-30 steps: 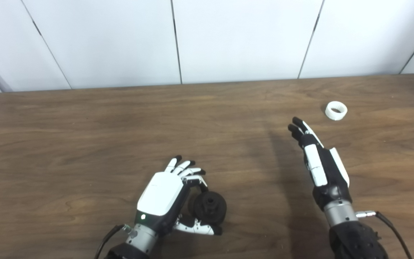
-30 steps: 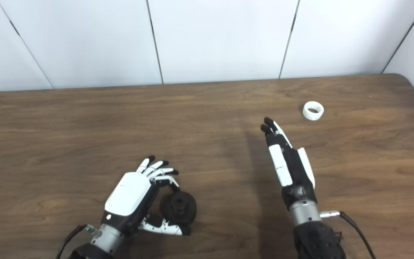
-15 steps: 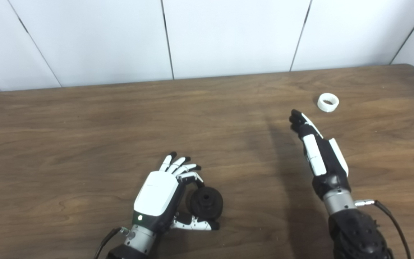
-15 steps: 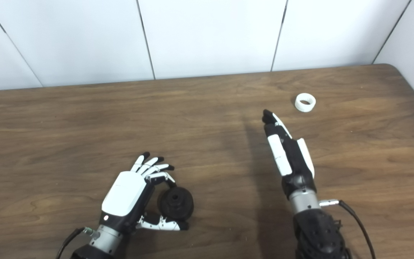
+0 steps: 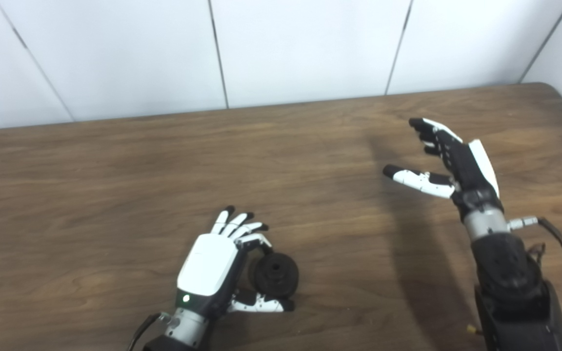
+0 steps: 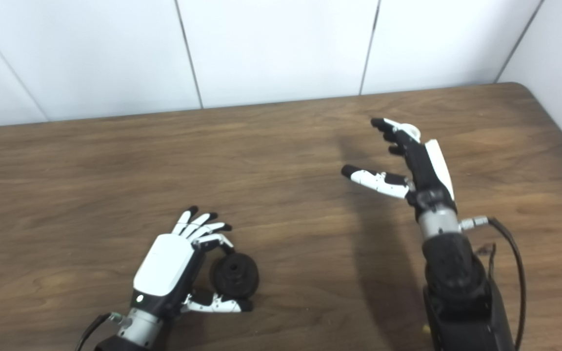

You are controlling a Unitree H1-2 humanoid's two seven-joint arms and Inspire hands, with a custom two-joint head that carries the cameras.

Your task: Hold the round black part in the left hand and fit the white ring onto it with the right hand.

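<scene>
The round black part [image 5: 276,274] lies on the wooden table [image 5: 115,161] near the front. My left hand [image 5: 215,265] is beside it, pinching it between the curled forefinger on its far edge and the thumb along its near edge; the other fingers are stretched out. My right hand [image 5: 449,156] hovers open at the back right, fingers spread and thumb swung out to the left. The white ring [image 6: 411,129] lies just behind its fingers, only a sliver showing in the right eye view, and nothing is held in that hand.
White wall panels [image 5: 310,44] stand right behind the table's far edge. The table's rounded back right corner [image 5: 549,87] lies close to my right hand. A black cable [image 5: 561,253] loops from the right wrist.
The camera has shifted. My right hand has moved away from me to the white ring, its thumb has opened out, and it now covers most of the ring. The left hand stays on the black part.
</scene>
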